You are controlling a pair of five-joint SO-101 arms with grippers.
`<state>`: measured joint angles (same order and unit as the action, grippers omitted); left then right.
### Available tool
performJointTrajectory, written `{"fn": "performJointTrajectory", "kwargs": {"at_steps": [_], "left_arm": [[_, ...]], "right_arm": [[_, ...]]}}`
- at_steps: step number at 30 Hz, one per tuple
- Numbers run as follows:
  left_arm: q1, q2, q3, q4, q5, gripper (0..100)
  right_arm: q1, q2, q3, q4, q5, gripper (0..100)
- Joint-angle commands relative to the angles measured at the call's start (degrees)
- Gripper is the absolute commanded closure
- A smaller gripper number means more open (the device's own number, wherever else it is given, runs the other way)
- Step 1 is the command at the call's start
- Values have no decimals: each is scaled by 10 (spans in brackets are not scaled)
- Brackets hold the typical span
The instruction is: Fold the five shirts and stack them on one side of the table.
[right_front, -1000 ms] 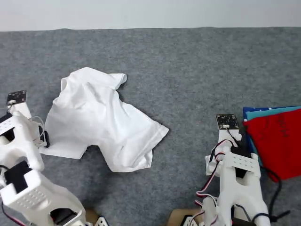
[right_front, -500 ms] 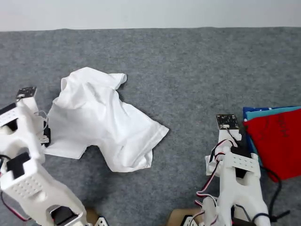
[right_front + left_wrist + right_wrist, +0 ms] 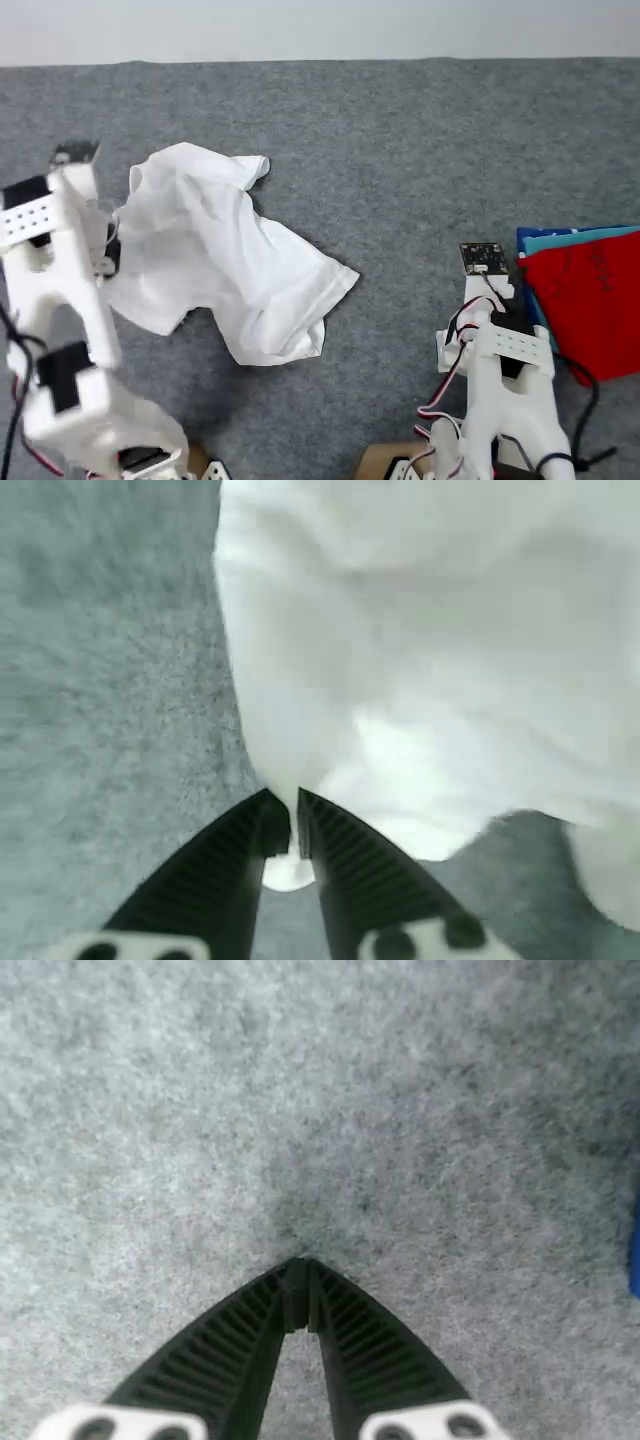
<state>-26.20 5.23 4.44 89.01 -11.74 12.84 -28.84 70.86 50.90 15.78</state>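
A crumpled white shirt (image 3: 215, 255) lies on the left half of the grey table. My left gripper (image 3: 292, 818) is shut on the white shirt's (image 3: 420, 680) edge and holds it a little above the cloth surface; in the high view that arm (image 3: 55, 240) stands at the shirt's left side. My right gripper (image 3: 300, 1285) is shut with nothing in it, close over bare grey felt; its arm (image 3: 505, 360) sits near the front right. A stack of folded shirts (image 3: 590, 300), red on top with blue beneath, lies at the right edge.
The grey felt table (image 3: 420, 150) has open room across the middle and back. The back edge meets a pale wall (image 3: 320, 30). A dark cable (image 3: 585, 400) runs beside the right arm's base.
The left arm has moved toward the back of the table with the shirt's left edge in its gripper, lifting and bunching that edge. The right arm has kept still.
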Motion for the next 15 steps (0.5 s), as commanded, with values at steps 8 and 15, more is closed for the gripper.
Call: {"fn": "performJointTrajectory", "kwargs": {"at_steps": [8,15], "left_arm": [[21,-163,-16,114,19,998],[25,-255,-15,115,32,998]], "right_arm": [[-21,1,29,15,4,987],[-21,1,29,15,2,987]]}}
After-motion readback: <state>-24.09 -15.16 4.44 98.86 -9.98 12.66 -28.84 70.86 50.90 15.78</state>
